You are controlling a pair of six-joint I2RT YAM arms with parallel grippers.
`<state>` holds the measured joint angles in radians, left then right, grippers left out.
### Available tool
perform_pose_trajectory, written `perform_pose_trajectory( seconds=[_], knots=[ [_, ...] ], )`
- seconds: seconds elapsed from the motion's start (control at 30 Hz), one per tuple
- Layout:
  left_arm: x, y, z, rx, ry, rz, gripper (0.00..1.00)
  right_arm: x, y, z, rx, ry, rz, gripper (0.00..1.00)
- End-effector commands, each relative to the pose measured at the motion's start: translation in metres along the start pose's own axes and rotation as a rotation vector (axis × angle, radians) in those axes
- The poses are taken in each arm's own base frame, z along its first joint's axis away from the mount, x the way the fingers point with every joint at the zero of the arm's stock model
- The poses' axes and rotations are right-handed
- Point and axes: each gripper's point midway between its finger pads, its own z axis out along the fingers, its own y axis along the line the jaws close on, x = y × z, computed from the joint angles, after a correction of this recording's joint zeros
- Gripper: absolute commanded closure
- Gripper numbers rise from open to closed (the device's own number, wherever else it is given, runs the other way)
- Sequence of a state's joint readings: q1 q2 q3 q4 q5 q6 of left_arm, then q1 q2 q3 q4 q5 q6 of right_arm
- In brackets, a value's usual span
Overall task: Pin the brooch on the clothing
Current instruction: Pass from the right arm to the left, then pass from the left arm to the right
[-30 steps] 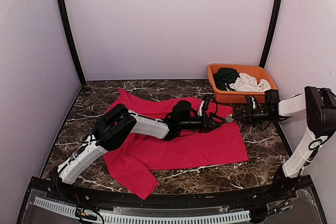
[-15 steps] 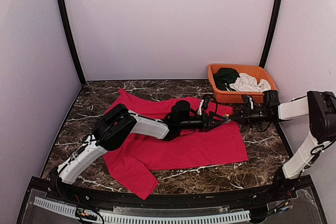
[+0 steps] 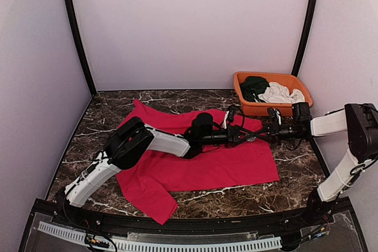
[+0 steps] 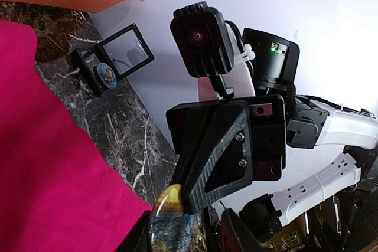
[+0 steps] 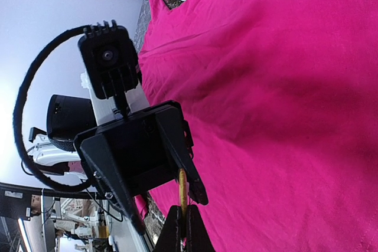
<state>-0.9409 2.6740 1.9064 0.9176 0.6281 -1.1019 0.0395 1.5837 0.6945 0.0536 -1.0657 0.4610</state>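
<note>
Toward the counter's right edge, over the red T-shirt: right fingers clamp the brooch by its rim. Left fingers stand part-open around it, contact unclear. Seat left squarely on the disc before right releases.

No legible text, brand or number — anywhere in view

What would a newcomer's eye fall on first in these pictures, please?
First, the plain bright red short-sleeved T-shirt spread across the dark marble table. Over its right side the left gripper and the right gripper meet tip to tip, the right one pinched on a small round blue-and-gold brooch. At the far right stands an orange plastic basket holding a dark green garment and a white garment.
</note>
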Motion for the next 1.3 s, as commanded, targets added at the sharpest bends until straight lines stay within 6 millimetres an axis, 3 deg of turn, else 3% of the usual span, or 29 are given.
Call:
perform_pose_trajectory(
  seconds=[0.0,0.17,0.37,0.53,0.57,0.7,0.77,0.8,0.83,1.0,1.07,1.1,1.13,1.17,1.2,1.23,1.27],
  knots=[
    [0.000,-0.014,-0.001,0.038,0.011,0.022,0.67,0.000,-0.002,0.001,0.008,-0.002,-0.022,1.00],
    [0.000,-0.011,-0.003,0.033,0.008,0.018,0.74,-0.001,-0.002,0.001,0.016,-0.002,-0.026,1.00],
    [0.001,-0.010,-0.003,0.034,0.010,0.008,0.95,0.000,-0.004,0.001,0.023,-0.001,-0.024,1.00],
    [0.000,-0.012,-0.004,0.046,0.008,0.007,0.99,0.000,-0.004,0.001,0.025,-0.001,-0.028,1.00],
    [0.000,-0.012,-0.004,0.048,0.008,0.003,0.99,-0.001,-0.004,0.001,0.026,-0.002,-0.029,0.97],
    [-0.002,-0.022,-0.007,0.075,0.006,0.001,0.99,-0.003,0.000,-0.002,0.040,-0.008,-0.055,0.57],
    [-0.003,-0.031,-0.011,0.092,0.014,0.009,0.99,-0.003,0.006,-0.006,0.052,-0.008,-0.075,0.41],
    [-0.004,-0.036,-0.013,0.102,0.022,0.026,0.99,-0.004,0.009,-0.008,0.056,-0.010,-0.091,0.27],
    [-0.005,-0.046,-0.017,0.110,0.027,0.042,0.99,-0.005,0.014,-0.011,0.063,-0.014,-0.109,0.05],
    [-0.001,-0.087,-0.038,0.029,0.124,0.293,0.99,-0.010,0.037,-0.027,0.097,-0.049,-0.193,0.01],
    [-0.001,-0.094,-0.047,-0.060,0.166,0.417,0.99,-0.012,0.047,-0.033,0.111,-0.073,-0.221,0.01],
    [0.003,-0.083,-0.054,-0.143,0.200,0.419,0.99,-0.013,0.048,-0.035,0.127,-0.083,-0.225,0.02],
    [-0.005,-0.100,-0.059,-0.154,0.201,0.529,0.99,-0.015,0.053,-0.040,0.145,-0.099,-0.246,0.01],
    [-0.002,-0.090,-0.067,-0.231,0.231,0.536,0.99,-0.018,0.056,-0.043,0.170,-0.114,-0.262,0.01],
    [-0.008,-0.102,-0.073,-0.249,0.230,0.626,0.99,-0.021,0.060,-0.047,0.196,-0.128,-0.282,0.01],
    [-0.010,-0.096,-0.081,-0.315,0.241,0.641,0.99,-0.024,0.064,-0.052,0.225,-0.137,-0.297,0.01],
    [-0.015,-0.104,-0.086,-0.334,0.240,0.706,0.99,-0.027,0.069,-0.057,0.254,-0.149,-0.317,0.01]
  ],
)
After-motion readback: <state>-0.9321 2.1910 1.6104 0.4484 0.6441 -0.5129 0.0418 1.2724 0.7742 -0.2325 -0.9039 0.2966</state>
